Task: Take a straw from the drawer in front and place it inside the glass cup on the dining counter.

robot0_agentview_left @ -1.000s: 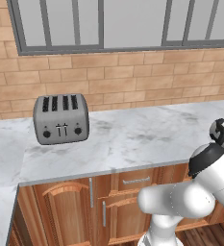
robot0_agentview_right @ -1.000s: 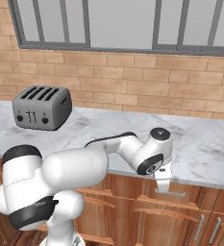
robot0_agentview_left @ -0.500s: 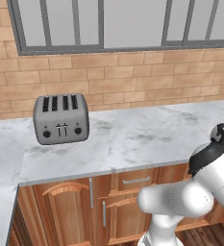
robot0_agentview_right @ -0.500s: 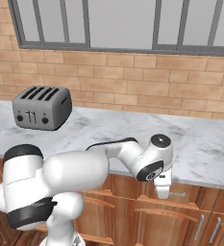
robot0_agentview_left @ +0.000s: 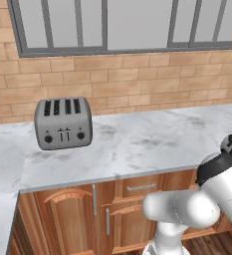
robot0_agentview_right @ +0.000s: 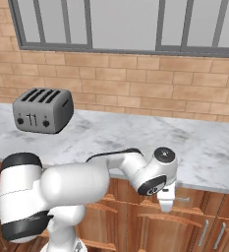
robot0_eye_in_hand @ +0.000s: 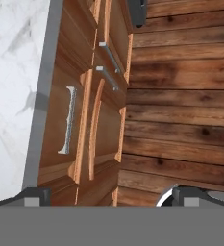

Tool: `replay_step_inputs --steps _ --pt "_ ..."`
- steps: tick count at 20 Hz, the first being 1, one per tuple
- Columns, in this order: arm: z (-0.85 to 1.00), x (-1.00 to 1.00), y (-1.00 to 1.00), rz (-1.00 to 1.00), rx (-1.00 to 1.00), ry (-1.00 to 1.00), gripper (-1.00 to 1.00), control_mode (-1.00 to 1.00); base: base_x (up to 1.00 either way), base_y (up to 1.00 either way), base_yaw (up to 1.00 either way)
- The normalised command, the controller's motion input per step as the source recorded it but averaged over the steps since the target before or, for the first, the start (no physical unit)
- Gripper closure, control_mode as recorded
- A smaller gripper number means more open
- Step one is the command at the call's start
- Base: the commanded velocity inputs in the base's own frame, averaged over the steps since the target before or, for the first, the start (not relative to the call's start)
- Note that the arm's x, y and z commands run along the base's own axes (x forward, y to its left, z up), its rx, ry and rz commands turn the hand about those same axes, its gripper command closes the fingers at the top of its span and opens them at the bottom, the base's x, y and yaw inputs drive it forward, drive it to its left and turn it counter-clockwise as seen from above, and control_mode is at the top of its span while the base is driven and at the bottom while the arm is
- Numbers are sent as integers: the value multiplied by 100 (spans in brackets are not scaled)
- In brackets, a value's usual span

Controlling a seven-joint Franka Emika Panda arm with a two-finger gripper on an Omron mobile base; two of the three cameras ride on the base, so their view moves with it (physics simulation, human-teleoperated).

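Here the gripper (robot0_agentview_right: 167, 202) hangs just off the worktop (robot0_agentview_right: 199, 147) edge with its jaws spread wide and nothing between them. Right beneath it the drawer (robot0_eye_in_hand: 60, 125) is shut, silver handle (robot0_eye_in_hand: 68, 120) untouched. The toaster (robot0_agentview_right: 42, 110) stands well away.

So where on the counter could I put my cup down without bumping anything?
Almost anywhere to the right of the toaster. The marble worktop runs bare from the toaster's side to the right edge, between the brick wall and the front lip. There is also a bare strip in front of the toaster. The crowded spot is below the lip, where the arm's hand hangs by the drawer.
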Motion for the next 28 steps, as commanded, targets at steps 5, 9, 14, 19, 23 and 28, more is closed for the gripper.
replay_step_inputs --steps 5,9,14,19,23,28 --pt "-18 -19 0 0 0 -6 -100 -100 0 0 0" --pt "-21 -17 0 0 0 -8 -100 -100 0 0 0" --pt "-33 -10 0 0 0 -11 -100 -100 0 0 0" --pt "-24 -10 0 0 0 -11 -100 -100 0 0 0" --pt "-12 -8 0 0 0 -10 -100 -100 0 0 0" --pt "-5 -1 0 -2 0 -10 -100 -100 0 0 0"
